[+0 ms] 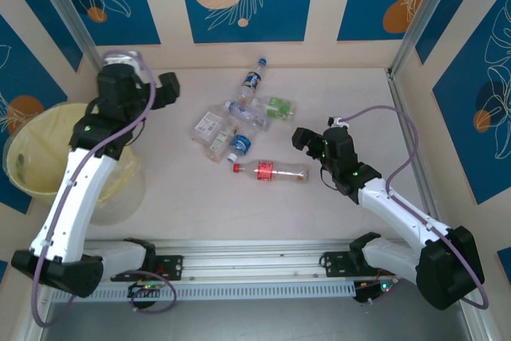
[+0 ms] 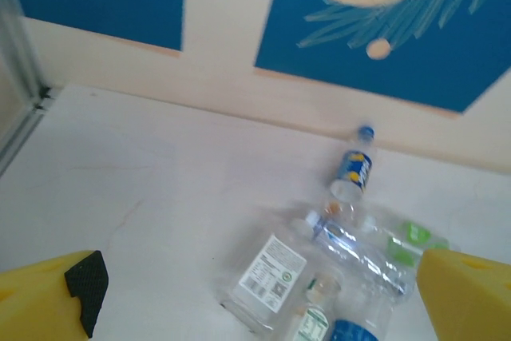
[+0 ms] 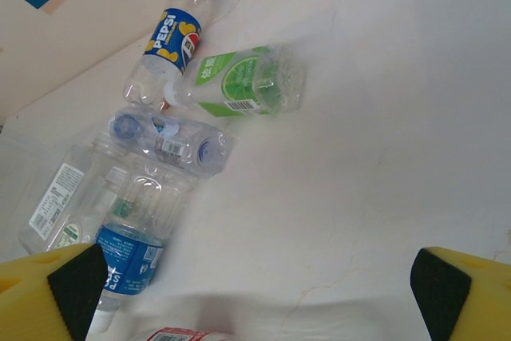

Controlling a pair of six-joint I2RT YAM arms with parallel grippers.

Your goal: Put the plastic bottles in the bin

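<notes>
Yellow-tipped fingers of the right gripper [image 1: 307, 140] are standing wide apart with nothing between them, held well above the table, back and to the right of the red-labelled bottle [image 1: 270, 171]. That bottle is lying on its side on the table [image 1: 359, 93], nearest the arms, so I'd guess it is being lined up as the next pick. Just beyond it, a heap of crushed clear bottles [image 1: 231, 129] is lying jumbled and touching, with a green-labelled one [image 1: 278, 107] at its right edge. At the far end the Pepsi bottle [image 1: 253, 80] is pointing its cap toward the back wall. Off to the left, the left gripper [image 1: 169, 89] is hovering empty with its jaws spread, between the heap and the pale-yellow bin [image 1: 9, 157], probably placed there to ferry bottles across. What the bin is holding I cannot tell.
</notes>
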